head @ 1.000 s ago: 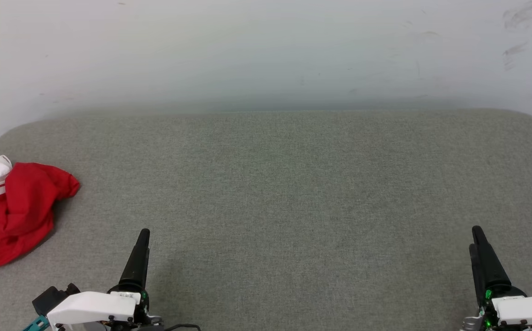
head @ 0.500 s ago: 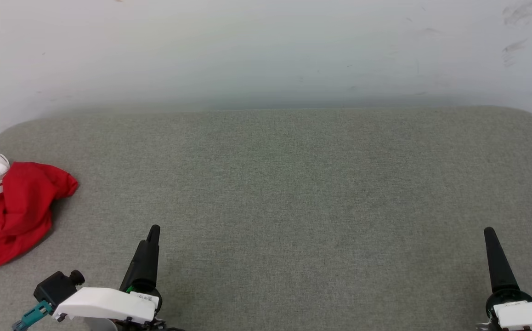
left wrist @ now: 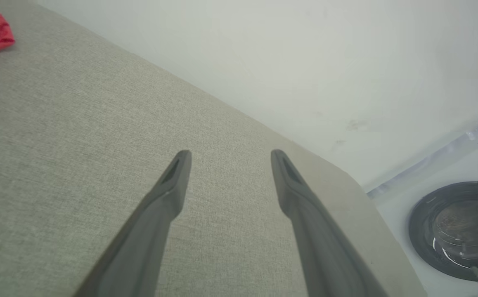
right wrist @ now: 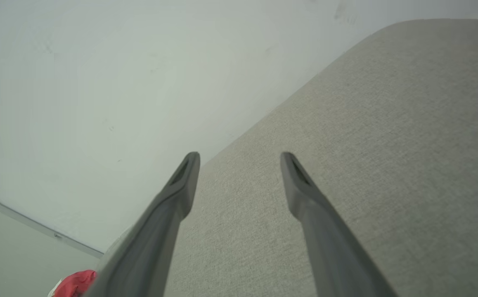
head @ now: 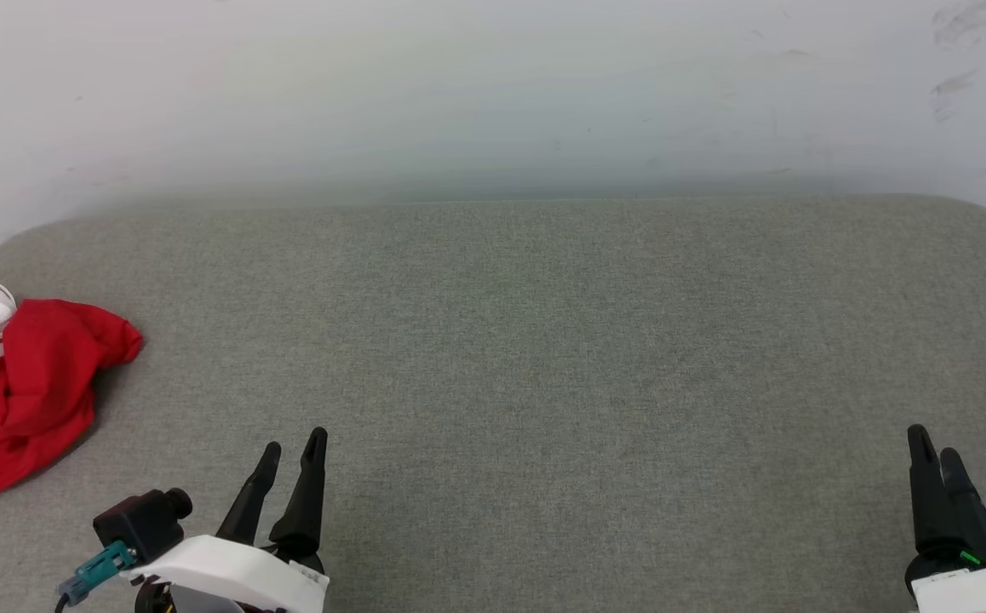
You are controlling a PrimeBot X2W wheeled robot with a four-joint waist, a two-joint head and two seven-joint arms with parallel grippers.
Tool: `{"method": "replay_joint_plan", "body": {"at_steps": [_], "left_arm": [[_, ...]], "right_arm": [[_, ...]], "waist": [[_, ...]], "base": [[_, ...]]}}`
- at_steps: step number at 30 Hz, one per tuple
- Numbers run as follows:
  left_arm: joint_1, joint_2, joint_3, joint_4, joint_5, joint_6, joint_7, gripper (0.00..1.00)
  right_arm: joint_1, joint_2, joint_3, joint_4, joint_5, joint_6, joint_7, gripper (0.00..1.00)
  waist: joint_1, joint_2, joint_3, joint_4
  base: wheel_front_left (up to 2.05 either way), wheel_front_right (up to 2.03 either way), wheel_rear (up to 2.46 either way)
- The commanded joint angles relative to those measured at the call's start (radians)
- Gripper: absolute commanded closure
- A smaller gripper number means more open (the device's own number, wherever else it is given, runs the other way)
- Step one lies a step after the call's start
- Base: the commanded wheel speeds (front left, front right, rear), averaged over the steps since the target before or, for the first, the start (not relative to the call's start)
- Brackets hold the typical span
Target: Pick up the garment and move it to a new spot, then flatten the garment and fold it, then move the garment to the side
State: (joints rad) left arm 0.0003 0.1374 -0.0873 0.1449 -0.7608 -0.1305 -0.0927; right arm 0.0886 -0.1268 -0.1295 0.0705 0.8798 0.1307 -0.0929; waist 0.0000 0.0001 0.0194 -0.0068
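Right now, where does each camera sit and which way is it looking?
Head view: on the head, facing down at the grey cushion; left tool and right tool at bottom.
Left wrist view: on the left arm, facing along its fingers toward the wall.
Right wrist view: likewise, right arm.
Shared: the red garment.

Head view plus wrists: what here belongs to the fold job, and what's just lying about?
Job:
- garment, crumpled at the surface's left edge
- left gripper, open, holding nothing
- right gripper, open, holding nothing

Just there:
- grey fabric surface, the work area
- white wall
- round dark-rimmed door, perhaps a washer, in the left wrist view
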Motion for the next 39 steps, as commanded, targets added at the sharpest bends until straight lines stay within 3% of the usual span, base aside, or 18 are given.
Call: {"method": "replay_joint_plan", "body": {"at_steps": [1, 12, 39], "left_arm": [[0.001, 0.009, -0.004, -0.019, 0.041, 0.0, -0.012, 0.0], [0.024, 0.035, -0.04, -0.046, 0.244, 0.022, -0.048, 0.0], [0.058, 0.069, -0.087, -0.074, 0.498, 0.048, -0.114, 0.0]], "right_arm": [[0.006, -0.012, -0.001, -0.021, -0.03, 0.0, -0.01, 0.0], [0.037, -0.024, -0.023, -0.057, -0.211, 0.0, -0.048, 0.0], [0.096, -0.038, -0.049, -0.117, -0.489, 0.0, -0.114, 0.0]], "waist": [[0.0, -0.0001, 0.001, 0.0], [0.0, -0.0001, 0.001, -0.003], [0.0, -0.0001, 0.006, -0.017]], "base": [[0.0, 0.0, 0.0], [0.0, 0.0, 0.0], [0.0, 0.0, 0.0]]}}
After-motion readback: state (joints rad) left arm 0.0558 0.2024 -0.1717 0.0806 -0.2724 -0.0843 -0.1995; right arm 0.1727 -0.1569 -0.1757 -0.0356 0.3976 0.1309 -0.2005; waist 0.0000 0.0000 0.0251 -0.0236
